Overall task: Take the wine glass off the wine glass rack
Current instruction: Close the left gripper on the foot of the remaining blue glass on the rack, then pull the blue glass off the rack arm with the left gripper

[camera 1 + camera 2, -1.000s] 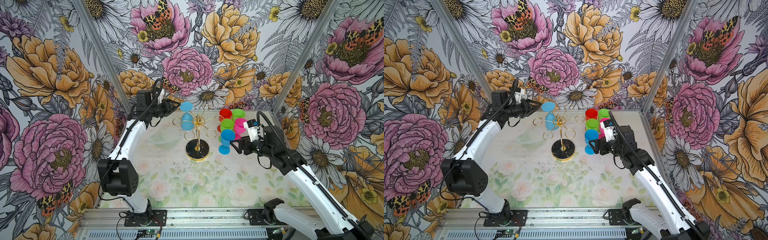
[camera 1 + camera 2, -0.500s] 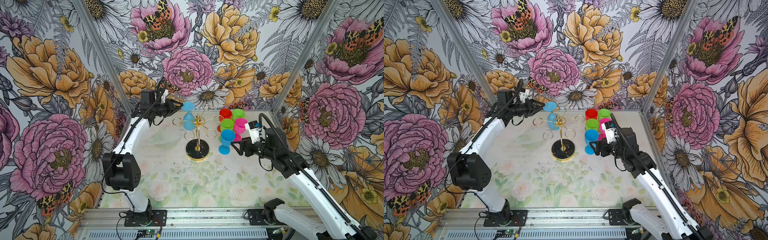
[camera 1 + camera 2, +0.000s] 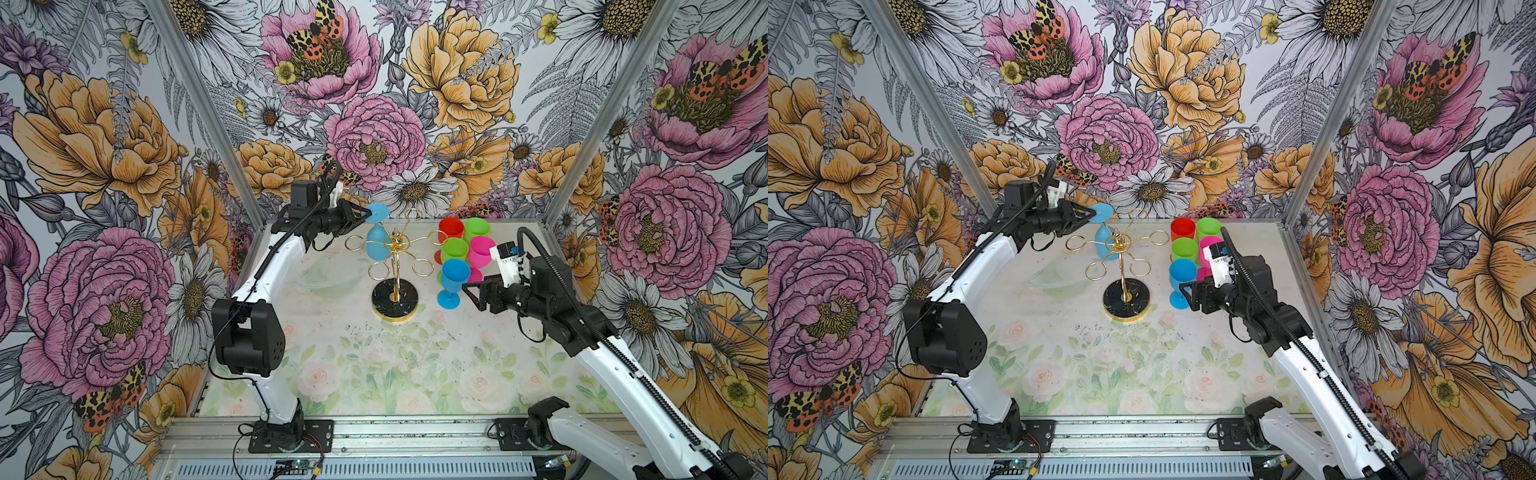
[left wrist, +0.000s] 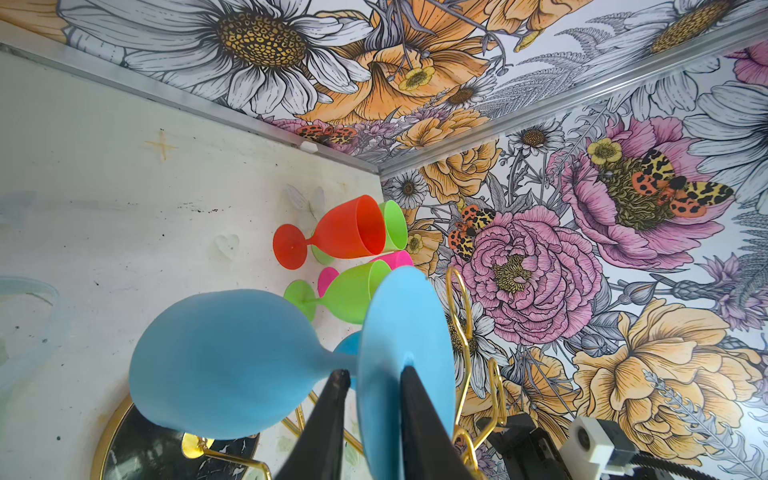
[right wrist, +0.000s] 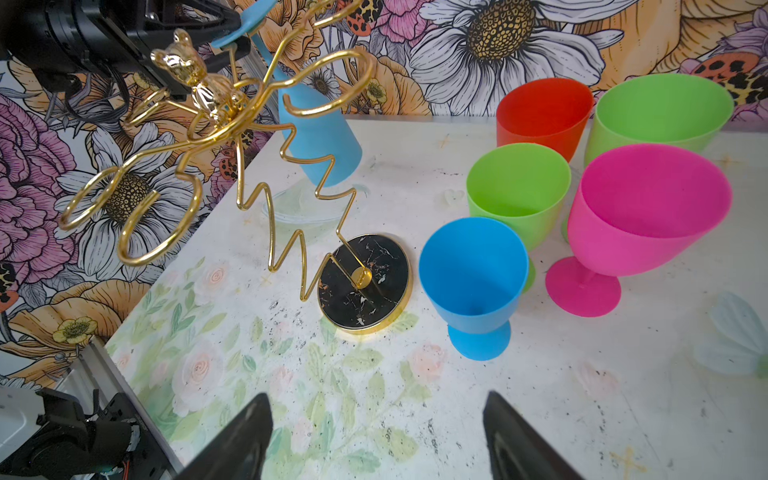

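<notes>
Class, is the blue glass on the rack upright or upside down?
Upside down: the glass has its foot on top, above the rack loop, bowl below.

Twin high views, close wrists, share rack (image 3: 394, 266)

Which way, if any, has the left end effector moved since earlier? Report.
Yes. In both top views the left end effector moved right, toward the wine glass rack.
</notes>
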Controlling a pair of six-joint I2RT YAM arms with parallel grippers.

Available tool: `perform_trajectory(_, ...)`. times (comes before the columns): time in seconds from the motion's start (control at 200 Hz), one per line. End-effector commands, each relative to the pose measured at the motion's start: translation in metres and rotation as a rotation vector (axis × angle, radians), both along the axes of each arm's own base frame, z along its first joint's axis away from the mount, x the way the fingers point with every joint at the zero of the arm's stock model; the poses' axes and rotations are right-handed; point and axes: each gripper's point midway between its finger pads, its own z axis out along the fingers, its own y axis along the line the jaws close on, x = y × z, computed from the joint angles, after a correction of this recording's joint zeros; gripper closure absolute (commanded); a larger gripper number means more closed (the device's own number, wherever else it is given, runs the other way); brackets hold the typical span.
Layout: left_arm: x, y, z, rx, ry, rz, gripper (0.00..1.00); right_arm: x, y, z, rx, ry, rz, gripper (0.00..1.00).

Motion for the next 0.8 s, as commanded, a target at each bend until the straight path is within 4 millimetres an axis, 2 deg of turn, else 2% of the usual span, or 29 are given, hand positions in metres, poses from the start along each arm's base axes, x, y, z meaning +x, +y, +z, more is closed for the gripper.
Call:
perform_trajectory(0.0, -0.001, -0.001, 0.019, -0.002, -0.053, -0.005, 0.81, 0.001, -0.004, 0.003, -0.004, -0.023, -0.02, 0.2)
perform_trajectory(0.245, -0.004, 0.005, 0.027, 0.001, -0.07, 0.016, 0.87, 0.001, -0.005, 0.002, -0.004, -0.018, -0.026, 0.2)
perform_trajectory(0.796, -0.012, 0.016, 0.033, 0.002, -0.081, 0.034, 0.87, 0.005, -0.003, 0.002, -0.003, -0.01, -0.025, 0.2)
